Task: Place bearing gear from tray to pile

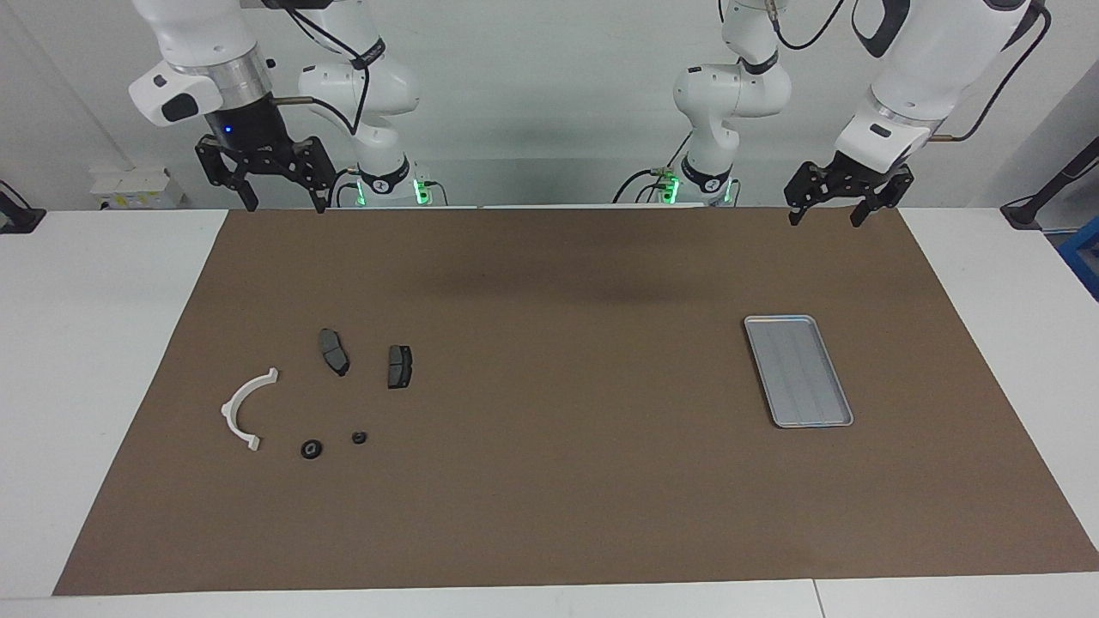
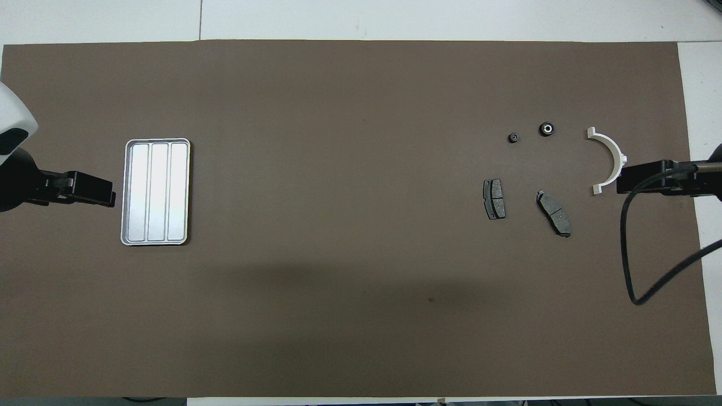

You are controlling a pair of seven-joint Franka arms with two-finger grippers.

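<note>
We find the bearing gear [image 1: 312, 449] not on the tray but already on the brown mat, a small dark ring lying in the pile toward the right arm's end of the bench. Just beside it sits a smaller dark round part [image 1: 359, 438]; from these views we cannot say for sure which of the two is the gear, so we take the larger one. The white arc [image 1: 245, 410] lies beside them, and the two brake pads [image 1: 334, 351] [image 1: 399, 366] lie nearer to the robots. The tray [image 1: 798, 371], toward the left arm's end and well apart from the pile, looks bare, so we judge the placing done.

The right gripper [image 1: 261, 168] hangs high over the mat's edge at the robots' end, fingers apart and holding nothing. The left gripper [image 1: 847, 191] waits over the mat's edge above the tray's end, fingers likewise apart and empty.

What could go wrong from here is small but real. The round parts lie free on a flat mat and could roll if an arm sweeps low over the pile or its trailing cable [image 2: 643, 248] drags across it. If another run begins, we could mistake the smaller ring for the gear. A low pass of the left arm could also nudge the light tray out of place.
</note>
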